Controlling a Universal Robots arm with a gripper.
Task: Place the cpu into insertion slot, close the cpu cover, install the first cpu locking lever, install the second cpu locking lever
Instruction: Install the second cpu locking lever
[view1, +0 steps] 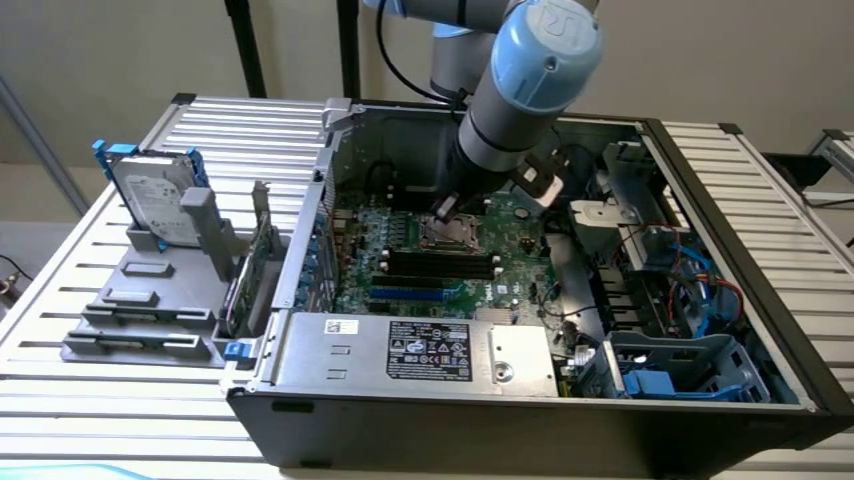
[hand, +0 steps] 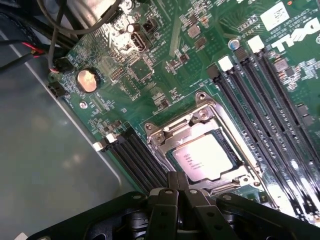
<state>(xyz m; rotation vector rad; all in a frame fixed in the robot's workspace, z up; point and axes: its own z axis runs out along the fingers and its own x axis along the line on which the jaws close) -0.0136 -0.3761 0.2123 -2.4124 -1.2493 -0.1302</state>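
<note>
Wrist view first: we are looking down on the green motherboard (hand: 150, 65) with the tool (hand: 181, 186) hanging just over the edge of the socket. Its dark fingers (hand: 165, 210) are pressed together, narrow, and we are seeing nothing held between them. The cpu (hand: 206, 157) is lying in the insertion slot with its silvery face up, flat and square to the socket. The cpu cover (hand: 185, 127) is lying down around it, its silvery frame ringing the chip and the chip showing through the square window. We cannot tell from here whether either locking lever is latched. Black memory slots (hand: 265, 100) are running along one side of the socket, and a shorter bank is sitting on the other side. A round coin battery (hand: 86, 80) is sitting well apart from the socket, near a bundle of black cables (hand: 65, 30).

From the exterior view, we are seeing the arm (view1: 534, 80) reaching down into the open computer case (view1: 561, 420), which is lying on its side on the slatted tabletop (view1: 80, 400). The tool (view1: 447, 212) is poised right above the socket (view1: 451, 235) in the middle of the board. On the exterior view's left, a grey bracket (view1: 147, 300) is standing on the tabletop with a hard drive (view1: 154, 195) propped upright in it.
</note>
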